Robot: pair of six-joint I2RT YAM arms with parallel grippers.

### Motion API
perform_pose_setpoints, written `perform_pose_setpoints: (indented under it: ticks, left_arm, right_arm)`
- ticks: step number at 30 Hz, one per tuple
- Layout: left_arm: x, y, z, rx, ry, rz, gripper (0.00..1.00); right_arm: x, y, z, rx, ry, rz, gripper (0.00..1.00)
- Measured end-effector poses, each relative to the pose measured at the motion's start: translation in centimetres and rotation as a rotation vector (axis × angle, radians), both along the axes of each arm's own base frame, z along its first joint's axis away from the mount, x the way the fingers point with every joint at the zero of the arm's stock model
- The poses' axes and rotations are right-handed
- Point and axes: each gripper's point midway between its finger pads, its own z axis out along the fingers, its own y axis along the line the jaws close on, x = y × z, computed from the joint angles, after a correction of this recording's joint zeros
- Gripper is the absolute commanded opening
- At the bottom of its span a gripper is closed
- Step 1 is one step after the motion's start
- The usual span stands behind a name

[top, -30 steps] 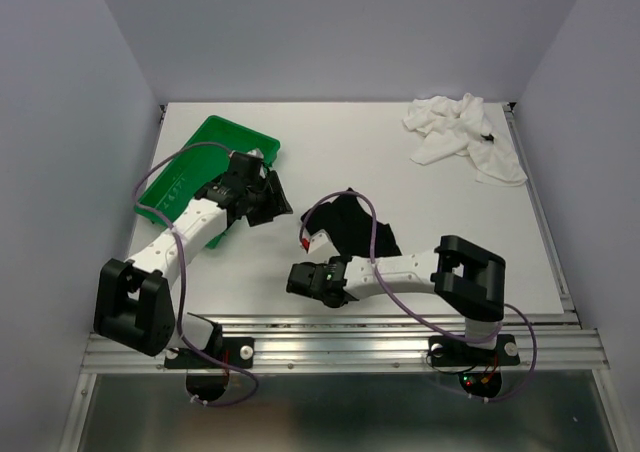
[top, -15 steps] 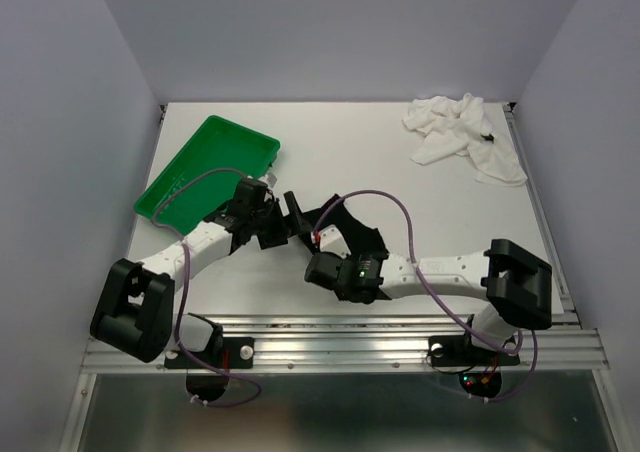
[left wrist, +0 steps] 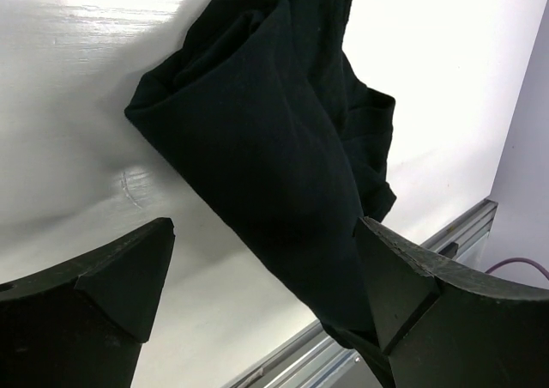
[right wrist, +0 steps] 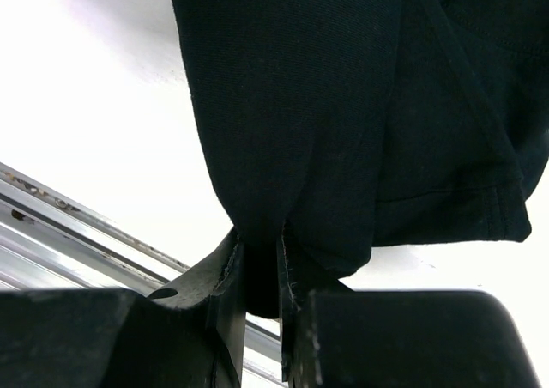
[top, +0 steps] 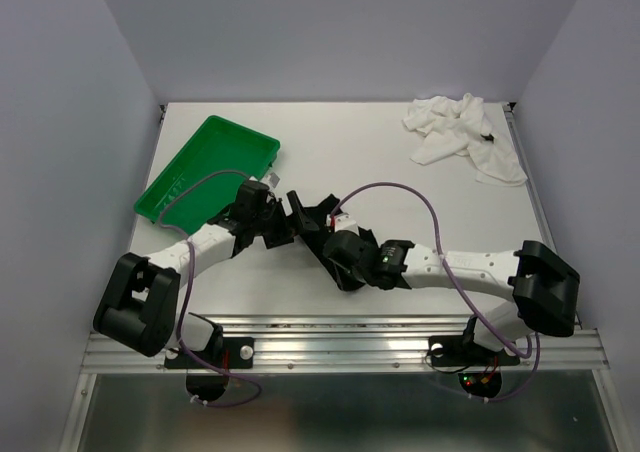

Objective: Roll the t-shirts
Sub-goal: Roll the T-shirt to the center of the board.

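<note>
Beyond the black t-shirt (left wrist: 257, 148), green tray (top: 215, 157) (white t-shirt (top: 455, 127) far right).

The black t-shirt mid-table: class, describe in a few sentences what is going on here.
The right pincer is clamped on a fold of the black t-shirt. The left pincer hangs wide open over the same shirt, holding nothing. The white t-shirt lies crumpled in the far right corner of the table, untouched. Neither shirt is rolled yet.
</note>
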Motion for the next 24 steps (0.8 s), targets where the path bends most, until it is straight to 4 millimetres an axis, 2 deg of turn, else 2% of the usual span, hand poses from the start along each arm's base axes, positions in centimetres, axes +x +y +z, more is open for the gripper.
perform_pose_setpoints:
  ticks: [13, 20, 23, 24]
  left_arm:
    - [0.1, 0.0, -0.6, -0.003, 0.010, 0.025, 0.98]
    - [1.4, -0.9, -3.0, 0.020, 0.062, 0.016, 0.97]
    - [2.1, -1.6, -3.3, 0.019, 0.066, 0.008, 0.89]
    - [2.3, -1.9, -3.3, 0.015, 0.066, 0.007, 0.81]
  right_arm:
    - [-0.2, 0.2, 0.0, 0.026, 0.023, 0.009, 0.01]
    - [-0.3, 0.3, 0.1, 0.033, 0.027, 0.009, 0.01]
    - [-0.3, 0.3, 0.1, 0.034, 0.029, 0.010, 0.01]
    - [-0.3, 0.3, 0.1, 0.034, 0.029, 0.010, 0.01]
